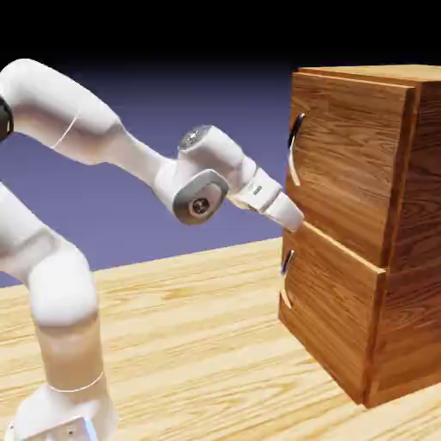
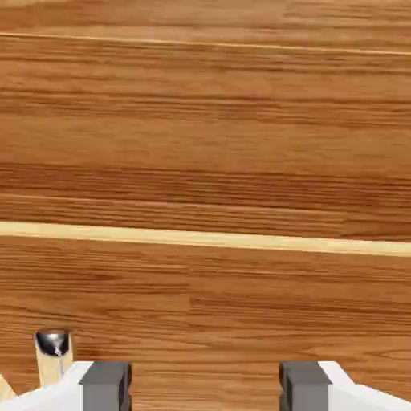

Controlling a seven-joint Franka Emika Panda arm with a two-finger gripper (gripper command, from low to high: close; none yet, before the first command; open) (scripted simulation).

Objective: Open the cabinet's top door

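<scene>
The cabinet (image 1: 419, 258) stands at the exterior view's right, a reddish-brown wood box. Its top door (image 1: 349, 164) looks closed or nearly so, with a curved metal handle (image 1: 295, 148) at its left edge. My gripper (image 1: 295, 220) is below that handle, its tip at the seam between the two doors. In the hand view wood grain (image 2: 209, 120) fills the picture, crossed by a pale seam (image 2: 209, 238). My gripper (image 2: 205, 389) is open; the grey fingertips (image 2: 104, 387) hold nothing. A shiny handle end (image 2: 52, 343) shows at lower left.
The lower door (image 1: 332, 314) has its own small handle (image 1: 287, 263) just below my gripper. The cabinet rests on a light wooden table (image 1: 198, 344). My arm's white base column (image 1: 69, 344) stands at the lower left.
</scene>
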